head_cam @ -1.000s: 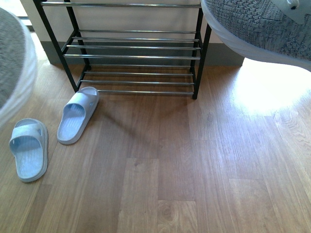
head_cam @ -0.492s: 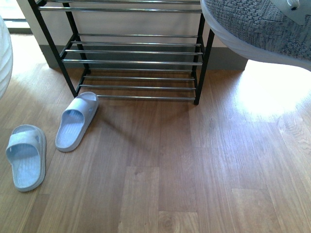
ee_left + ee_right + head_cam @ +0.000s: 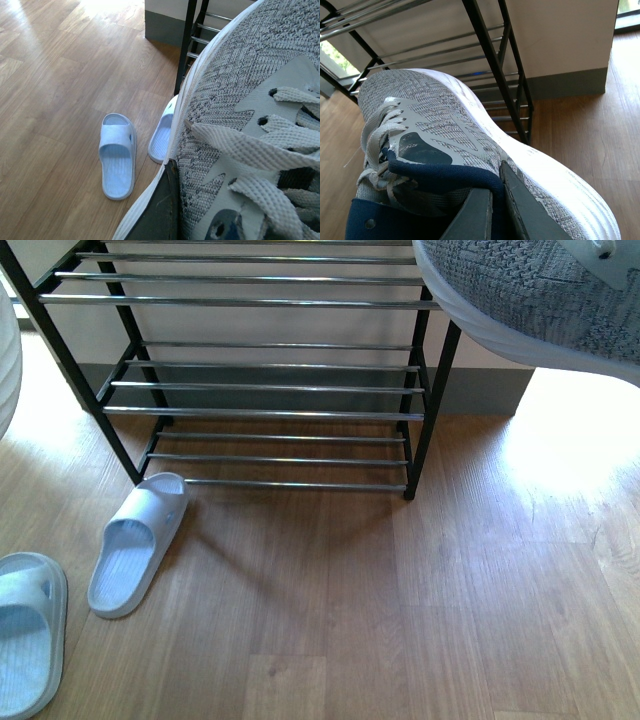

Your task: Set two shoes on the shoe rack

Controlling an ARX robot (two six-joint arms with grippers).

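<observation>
Grey sneaker (image 3: 445, 115) between right fingers (image 3: 525, 212)

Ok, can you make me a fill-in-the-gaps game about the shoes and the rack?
The left hand holds one grey sneaker and the right hand holds a second sneaker, making ___ sneakers held.
One slide sandal and its twin both lie on the wooden ___.
The shoe rack has a frame coloured ___.
Missing words: two, floor, black.
</observation>
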